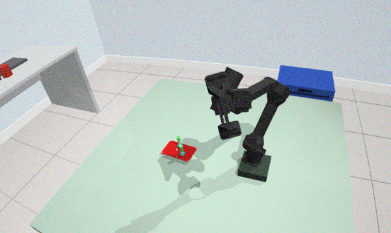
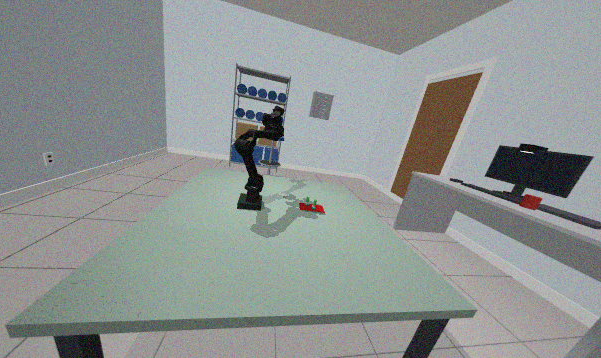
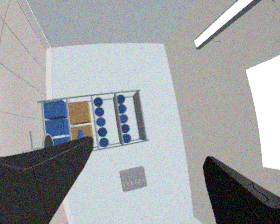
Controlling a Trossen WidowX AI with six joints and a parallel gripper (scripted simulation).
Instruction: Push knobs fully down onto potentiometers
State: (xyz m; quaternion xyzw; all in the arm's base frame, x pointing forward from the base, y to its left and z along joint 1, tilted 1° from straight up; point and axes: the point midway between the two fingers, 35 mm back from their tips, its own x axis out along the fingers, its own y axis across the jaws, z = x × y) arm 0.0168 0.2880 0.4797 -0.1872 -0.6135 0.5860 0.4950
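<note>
The red circuit board (image 1: 169,148) (image 2: 320,210) stands on the table, left of the arm's base in the top view. Two green knobs stand up from it over small teal potentiometers: a far knob (image 1: 179,139) and a near knob (image 1: 181,149). In the exterior view the knobs also show, one at left (image 2: 307,199) and one at right (image 2: 315,202). How far each knob sits above its potentiometer is too small to tell. My gripper (image 1: 221,105) (image 3: 149,153) is open and empty, raised well above the table, between the board and the arm's base, and is turned sideways, away from the board.
The arm's base (image 1: 254,168) (image 2: 249,202) stands on the pale green table (image 1: 297,198) (image 2: 242,280). A blue box (image 1: 305,81) lies beyond the table's back edge. A desk (image 1: 64,81) (image 2: 422,212) stands off to one side. A wall shelf rack (image 3: 141,117) shows past the fingers.
</note>
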